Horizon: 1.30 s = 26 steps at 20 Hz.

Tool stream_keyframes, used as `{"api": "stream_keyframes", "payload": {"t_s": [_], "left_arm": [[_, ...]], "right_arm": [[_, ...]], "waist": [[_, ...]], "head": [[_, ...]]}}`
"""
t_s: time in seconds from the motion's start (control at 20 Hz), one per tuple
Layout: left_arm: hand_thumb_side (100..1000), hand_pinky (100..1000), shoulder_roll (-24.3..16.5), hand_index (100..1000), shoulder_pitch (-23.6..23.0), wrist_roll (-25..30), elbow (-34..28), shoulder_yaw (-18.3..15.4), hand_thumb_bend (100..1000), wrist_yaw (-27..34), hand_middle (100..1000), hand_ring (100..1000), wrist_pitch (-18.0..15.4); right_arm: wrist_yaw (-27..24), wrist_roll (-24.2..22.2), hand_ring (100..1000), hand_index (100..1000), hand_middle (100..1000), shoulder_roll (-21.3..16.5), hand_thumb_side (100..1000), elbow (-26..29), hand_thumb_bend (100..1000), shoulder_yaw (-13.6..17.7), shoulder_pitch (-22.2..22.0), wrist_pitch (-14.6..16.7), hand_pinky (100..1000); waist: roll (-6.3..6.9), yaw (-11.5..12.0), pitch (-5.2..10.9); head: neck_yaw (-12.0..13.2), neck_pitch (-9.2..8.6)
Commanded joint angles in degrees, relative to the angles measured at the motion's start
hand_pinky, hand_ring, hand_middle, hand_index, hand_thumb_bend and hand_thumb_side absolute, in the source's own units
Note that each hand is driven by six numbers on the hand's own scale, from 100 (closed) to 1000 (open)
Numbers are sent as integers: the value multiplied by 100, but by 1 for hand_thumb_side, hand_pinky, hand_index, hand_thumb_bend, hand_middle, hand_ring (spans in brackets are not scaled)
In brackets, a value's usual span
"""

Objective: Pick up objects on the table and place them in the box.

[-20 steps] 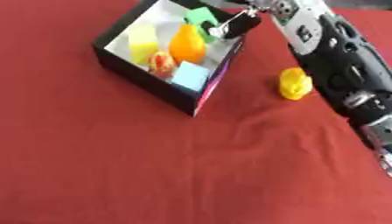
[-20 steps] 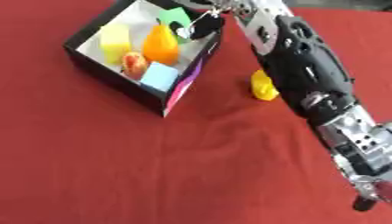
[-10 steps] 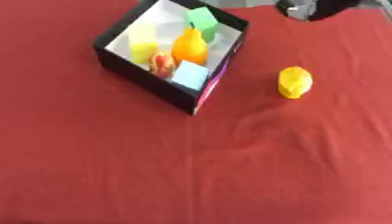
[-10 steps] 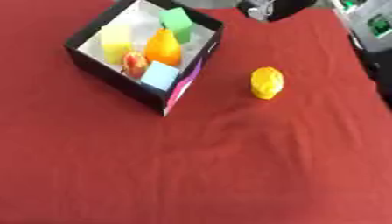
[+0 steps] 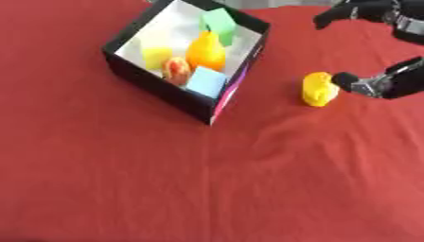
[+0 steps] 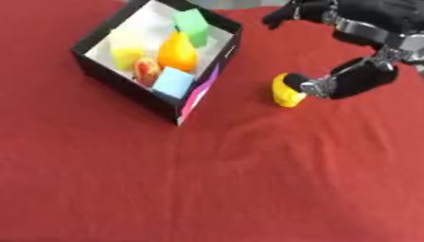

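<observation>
Red cloth over table — right hand spread wide, fingertip at yellow object; box beside.

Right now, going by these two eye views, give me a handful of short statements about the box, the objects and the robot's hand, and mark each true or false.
1. The yellow object lies on the red cloth, outside the box. True.
2. The box is empty. False: it holds a green block, an orange piece, a light blue block, a pale yellow piece and a small red-and-yellow thing.
3. The right hand is beside the yellow object, on its right side. True.
4. The yellow object is lifted clear of the cloth. False: it rests on the cloth.
5. The left hand is reaching into the box. False: no left hand shows in either view.
</observation>
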State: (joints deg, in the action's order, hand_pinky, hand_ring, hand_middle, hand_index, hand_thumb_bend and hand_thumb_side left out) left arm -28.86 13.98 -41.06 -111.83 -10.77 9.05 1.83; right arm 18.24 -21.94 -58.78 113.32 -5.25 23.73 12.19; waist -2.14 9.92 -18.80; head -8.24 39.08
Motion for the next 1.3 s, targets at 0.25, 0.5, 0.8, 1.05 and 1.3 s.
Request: {"api": "stream_keyframes", "payload": {"t_s": [0.25,0.5,0.8,1.05,1.3], "left_arm": [[488,773,-101,749,-9,1,-35,-85,291,29,656,701,14],[486,771,-77,748,-7,20,-19,-71,295,35,654,699,28],[483,768,-63,746,-10,27,-5,-59,299,41,652,697,48],[481,767,-33,745,16,49,-7,-26,301,54,651,696,56],[480,765,-23,744,5,40,9,-27,304,61,649,695,69]], "right_arm": [[417,-76,882,943,793,128,311,1,229,-10,-230,-325,867],[669,-269,890,946,799,323,343,-292,253,-144,-212,-369,874],[937,-341,895,948,805,436,360,-594,292,-250,-84,-326,877],[1152,-437,897,949,808,538,391,-810,318,-450,109,-238,877],[1304,-620,900,951,810,669,440,-1076,320,-638,225,-132,880]], "waist": [[40,37,56],[47,82,45],[60,97,38],[63,110,31],[60,146,25]], "head": [[-3,-71],[-49,-112],[-70,-126],[-79,-117],[-89,-128]]}}
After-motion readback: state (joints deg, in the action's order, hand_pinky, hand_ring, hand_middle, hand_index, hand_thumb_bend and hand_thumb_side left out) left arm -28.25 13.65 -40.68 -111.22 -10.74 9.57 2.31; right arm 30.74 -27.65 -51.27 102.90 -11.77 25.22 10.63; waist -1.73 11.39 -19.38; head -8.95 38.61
